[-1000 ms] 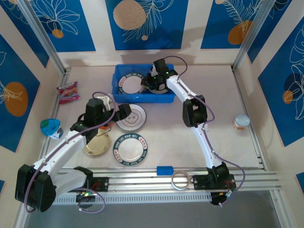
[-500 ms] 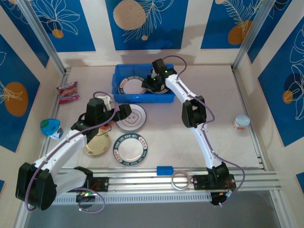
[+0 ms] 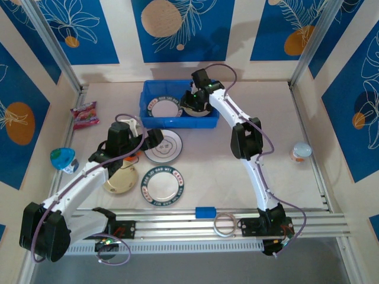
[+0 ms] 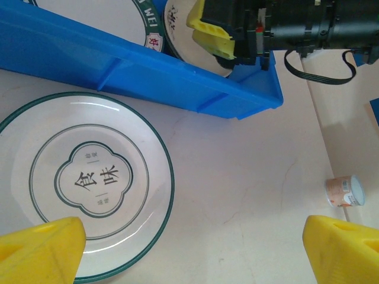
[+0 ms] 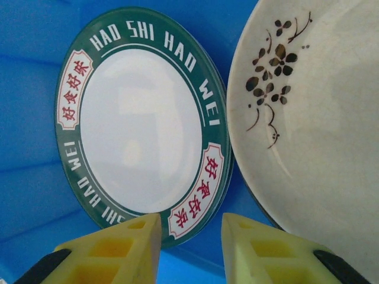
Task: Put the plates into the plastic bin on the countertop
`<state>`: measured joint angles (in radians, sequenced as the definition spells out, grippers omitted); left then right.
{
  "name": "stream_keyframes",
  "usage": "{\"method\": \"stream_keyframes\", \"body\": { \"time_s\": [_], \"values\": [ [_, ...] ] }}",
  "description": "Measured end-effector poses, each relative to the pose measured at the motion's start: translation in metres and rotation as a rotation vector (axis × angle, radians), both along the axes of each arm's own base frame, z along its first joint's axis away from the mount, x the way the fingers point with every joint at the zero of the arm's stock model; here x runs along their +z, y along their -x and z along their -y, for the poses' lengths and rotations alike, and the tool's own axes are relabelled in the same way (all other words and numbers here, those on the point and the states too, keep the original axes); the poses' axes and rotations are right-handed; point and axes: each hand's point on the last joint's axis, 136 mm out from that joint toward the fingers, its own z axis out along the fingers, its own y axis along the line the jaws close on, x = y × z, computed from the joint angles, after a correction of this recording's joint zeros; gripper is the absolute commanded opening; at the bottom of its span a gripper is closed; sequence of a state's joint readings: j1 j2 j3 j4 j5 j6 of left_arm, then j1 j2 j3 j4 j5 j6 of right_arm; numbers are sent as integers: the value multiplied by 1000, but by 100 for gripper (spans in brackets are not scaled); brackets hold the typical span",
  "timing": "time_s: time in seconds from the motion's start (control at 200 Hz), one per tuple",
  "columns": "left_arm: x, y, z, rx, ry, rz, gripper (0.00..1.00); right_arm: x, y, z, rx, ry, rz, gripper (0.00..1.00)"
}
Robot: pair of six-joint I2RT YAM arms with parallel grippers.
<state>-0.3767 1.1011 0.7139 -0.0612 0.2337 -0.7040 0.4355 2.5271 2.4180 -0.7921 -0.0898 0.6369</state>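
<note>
Edge of cream plate (image 5: 314, 118) cut off, beside green-lettered plate (image 5: 142, 127).

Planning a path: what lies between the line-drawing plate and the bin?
Bare countertop separates the line-drawing plate from the bin, in the left wrist view.

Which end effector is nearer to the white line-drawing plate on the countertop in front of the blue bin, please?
Left. The left end effector hovers at the edge of the line-drawing plate; the right end effector is over plates inside the blue bin.
</note>
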Motion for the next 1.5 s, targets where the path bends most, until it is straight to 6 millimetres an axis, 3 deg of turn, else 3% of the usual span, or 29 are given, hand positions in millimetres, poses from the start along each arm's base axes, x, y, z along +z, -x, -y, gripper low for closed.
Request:
{"method": "stream_keyframes", "body": {
  "time_s": [0.135, 0.25, 0.5, 0.605, 0.67, 0.93, 1.126, 1.301, 1.411, 1.501],
  "values": [
    [-2, 0, 0, -4, -8, -3, 97, 0, 14, 4, 12, -3, -19, 28],
    [-5, -1, 0, -9, -19, -6, 97, 6, 39, 15, 20, 4, -21, 29],
    [-22, -3, 1, -22, -57, -38, 96, 88, 98, 26, 129, -115, 132, 38],
    [-23, -3, 1, -26, -63, -37, 96, 104, 127, 25, 203, -175, 157, 41],
    [-23, -3, 2, -29, -61, -34, 96, 100, 147, 25, 240, -196, 143, 44],
    [-27, 12, 2, -43, -59, -40, 95, 48, 221, 9, 384, -198, -23, 53],
    [-18, 25, 0, -51, -52, -24, 95, 33, 263, -14, 503, -156, -63, 56],
    [-20, 39, -6, -45, -41, -30, 95, 17, 282, -15, 538, -135, -101, 70],
    [-27, 48, -9, -43, -45, -56, 95, 5, 288, -9, 537, -118, -123, 70],
    [-29, 53, -10, -44, -46, -66, 94, 0, 291, -7, 536, -110, -136, 63]
  ]
}}
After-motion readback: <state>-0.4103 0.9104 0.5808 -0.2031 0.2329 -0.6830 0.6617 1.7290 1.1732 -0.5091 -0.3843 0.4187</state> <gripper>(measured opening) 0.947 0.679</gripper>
